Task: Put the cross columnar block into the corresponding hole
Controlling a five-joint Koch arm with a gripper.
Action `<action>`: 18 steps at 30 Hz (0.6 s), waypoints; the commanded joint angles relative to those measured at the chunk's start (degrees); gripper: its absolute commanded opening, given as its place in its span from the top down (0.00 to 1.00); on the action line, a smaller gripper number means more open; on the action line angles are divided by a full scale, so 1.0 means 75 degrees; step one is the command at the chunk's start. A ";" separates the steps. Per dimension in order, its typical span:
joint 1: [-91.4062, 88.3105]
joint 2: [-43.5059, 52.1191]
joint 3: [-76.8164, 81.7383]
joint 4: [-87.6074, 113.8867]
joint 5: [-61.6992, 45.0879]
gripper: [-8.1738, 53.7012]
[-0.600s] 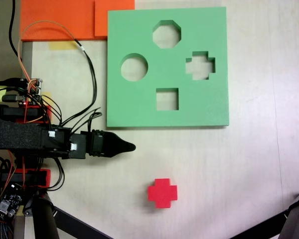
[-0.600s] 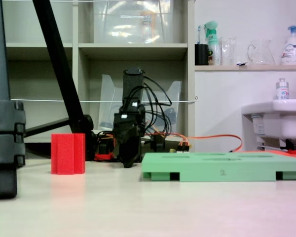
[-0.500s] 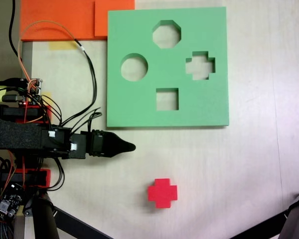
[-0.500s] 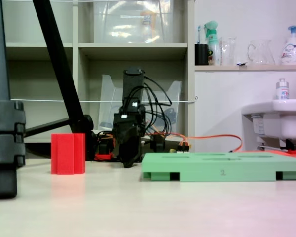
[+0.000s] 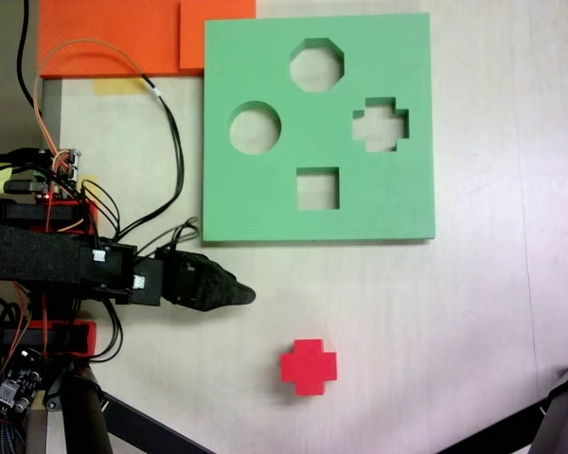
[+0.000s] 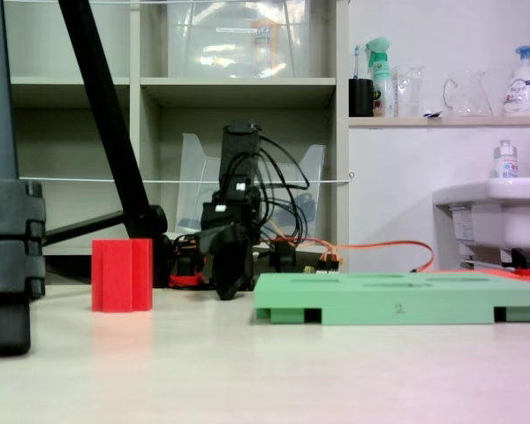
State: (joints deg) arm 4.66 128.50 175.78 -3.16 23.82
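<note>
Your claw (image 5: 249,295) sits up and left of the red cross block (image 5: 309,366), not touching; I cannot tell if it is clenched.

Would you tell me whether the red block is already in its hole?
Out. The red block stands upright on the table, apart from the green board; the cross hole is empty.

Even, bright indoor light falls across the pale tabletop (image 5: 435,322), casting only soft, short shadows along the near edge of the green board (image 5: 379,57); the low fixed view is softer, with a faint pink tint and slight blur on the tabletop nearest the camera
</note>
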 commanded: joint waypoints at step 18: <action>0.1301 0.0223 -0.6504 0.5684 0.7793 0.35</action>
State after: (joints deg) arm 13.36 128.50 131.75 35.33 81.56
